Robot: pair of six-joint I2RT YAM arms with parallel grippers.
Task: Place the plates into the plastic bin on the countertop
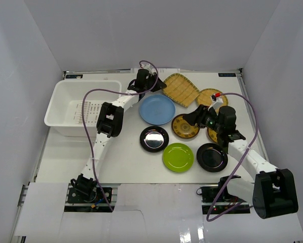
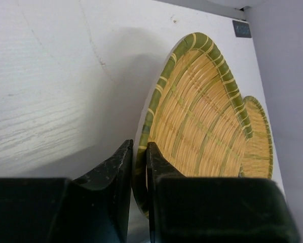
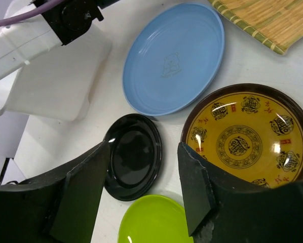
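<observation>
Currently we see the left claw (image 1: 158, 85) at the far side of the countertop (image 1: 126, 164), its jaws pinched together on the near-left rim of the big bamboo plate (image 1: 181, 90). In the left wrist view the green-banded rim of the big bamboo plate (image 2: 202, 121) runs straight into the narrow slot between the two black fingers (image 2: 116, 174), so we call it clamped. The small bamboo plate (image 2: 258, 147) sits just right of it, with edges that look to be touching or overlapping; we can't tell which.

The right claw (image 1: 195, 115) is over the middle-right of the plate cluster with its jaws wide apart and nothing between them. From the right wrist view the right claw (image 3: 144, 147) frames the left black plate (image 3: 134, 154), with the gold plate (image 3: 248, 136) just right of it, the blue plate (image 3: 174, 58) beyond, and the green plate (image 3: 156, 223) nearest.

From the top view, the blue plate (image 1: 157, 109) is centre-far and the gold plate (image 1: 185, 126) is near-right of it. The left black plate (image 1: 154, 138) is on the near side of the blue one. The green plate (image 1: 178, 157) and the right black plate (image 1: 212, 157) form the near row. A second gold plate (image 1: 211, 135) is mostly hidden under the right arm.

The bin (image 1: 58, 109) sits at the far left, beside the left arm. Every plate we can see lies outside it, on the countertop to its right.
</observation>
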